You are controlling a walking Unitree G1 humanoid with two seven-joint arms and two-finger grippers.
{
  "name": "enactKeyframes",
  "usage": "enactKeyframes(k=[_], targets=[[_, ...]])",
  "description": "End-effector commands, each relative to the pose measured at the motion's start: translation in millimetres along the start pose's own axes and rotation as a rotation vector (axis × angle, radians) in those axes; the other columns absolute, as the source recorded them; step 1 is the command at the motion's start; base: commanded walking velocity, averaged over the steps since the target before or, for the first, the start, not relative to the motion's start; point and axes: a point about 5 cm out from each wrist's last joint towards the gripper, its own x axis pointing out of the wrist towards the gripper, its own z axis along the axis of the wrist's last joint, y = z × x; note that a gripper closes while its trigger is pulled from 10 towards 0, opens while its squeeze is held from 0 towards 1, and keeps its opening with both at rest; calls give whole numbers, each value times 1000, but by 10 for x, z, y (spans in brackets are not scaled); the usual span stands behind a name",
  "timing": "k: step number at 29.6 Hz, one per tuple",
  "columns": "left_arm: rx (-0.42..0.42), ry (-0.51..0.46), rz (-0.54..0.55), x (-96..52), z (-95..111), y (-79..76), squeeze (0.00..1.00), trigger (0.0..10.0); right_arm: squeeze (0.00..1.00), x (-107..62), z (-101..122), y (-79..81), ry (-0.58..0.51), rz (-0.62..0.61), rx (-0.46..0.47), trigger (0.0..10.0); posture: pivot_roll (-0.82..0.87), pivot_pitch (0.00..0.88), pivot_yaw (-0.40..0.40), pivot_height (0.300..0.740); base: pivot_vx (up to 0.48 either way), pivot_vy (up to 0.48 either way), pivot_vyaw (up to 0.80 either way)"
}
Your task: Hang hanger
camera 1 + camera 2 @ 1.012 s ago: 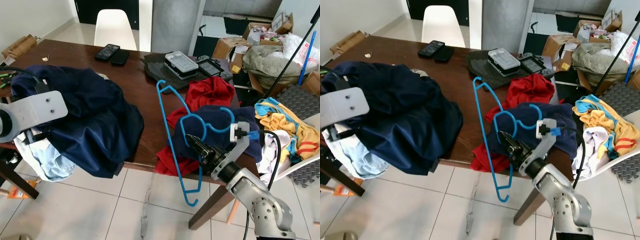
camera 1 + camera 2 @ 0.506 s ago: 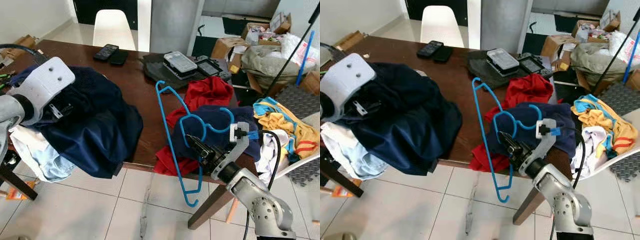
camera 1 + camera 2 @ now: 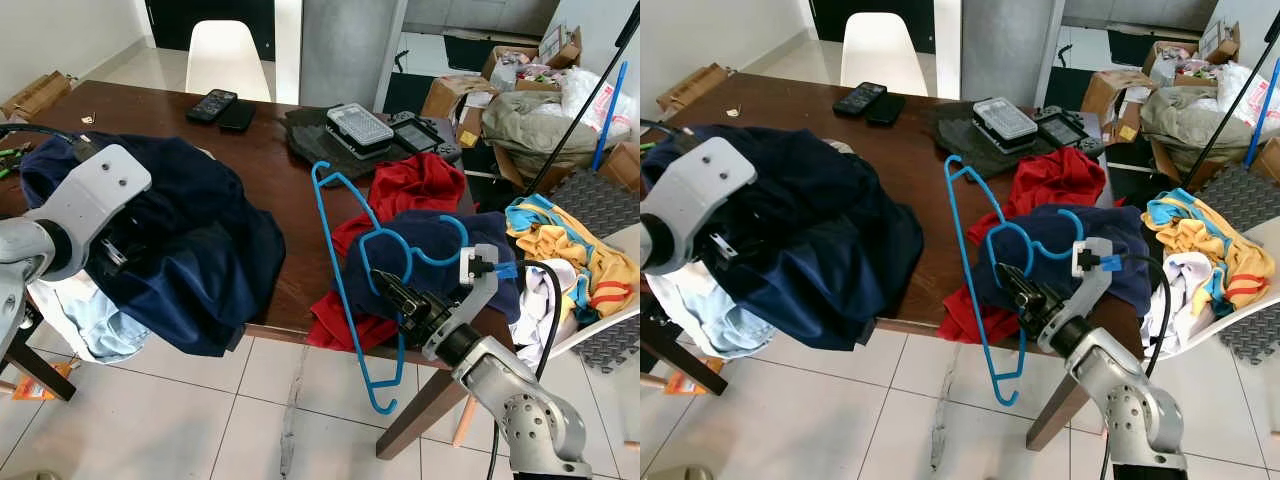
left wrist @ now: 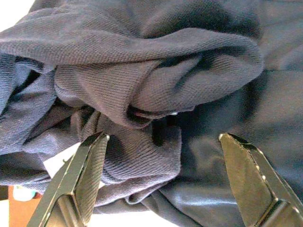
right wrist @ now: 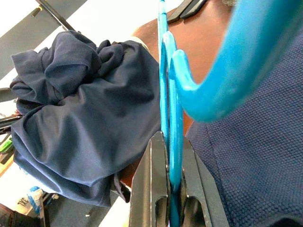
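Blue hanger (image 3: 352,262) pinched near its neck in the right gripper (image 3: 391,289), held upright over the counter (image 3: 290,190) edge, lower bar hanging past it toward the floor. Left gripper (image 4: 165,165) spread wide, hovering at the dark blue shirt (image 3: 190,240). Best kept steady and clamped firmly while the shirt collar is found. In the way: red cloth (image 3: 420,185), another navy garment (image 3: 440,250), a box (image 3: 363,127), phones (image 3: 213,103).
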Motion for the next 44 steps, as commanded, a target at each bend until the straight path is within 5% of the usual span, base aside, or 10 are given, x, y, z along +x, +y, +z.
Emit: enactKeyframes(k=[1,14,15,18,20,27,39,41,42,44], targets=[[15,45,62,-39,-81,118,0,10000,0,-26,-18,-21,9,-5,13,10000,84,135,-37,740,0,0,0],[-70,48,79,19,-132,85,0,10000,0,-32,-21,-26,11,-6,12,10000,74,132,-35,740,0,0,0],[-94,46,69,40,-144,58,0,2980,0,-33,-20,-26,10,-7,11,10000,74,132,-35,740,0,0,0],[-100,47,69,60,-155,37,0,2980,0,-34,-19,-26,9,-8,10,10000,74,132,-35,740,0,0,0],[-109,39,91,115,-175,38,0,0,0,-34,-16,-25,8,-9,10,10000,70,134,-36,740,0,0,0],[-119,-14,127,284,-138,77,0,0,0,-30,-6,-26,4,-12,9,10000,69,136,-40,740,0,0,0],[-121,-48,165,354,-86,158,0,0,0,-37,0,-33,-4,-20,11,10000,57,137,-36,740,0,0,0],[-164,-89,173,372,-44,183,0,0,0,-35,0,-35,-5,-21,13,10000,58,136,-36,740,0,0,0],[-259,-208,165,361,121,208,0,0,0,-34,1,-36,-7,-21,14,10000,58,135,-36,740,0,0,0],[-259,-208,165,361,121,208,0,0,0,-34,1,-36,-7,-21,14,10000,58,135,-36,740,0,0,0]])
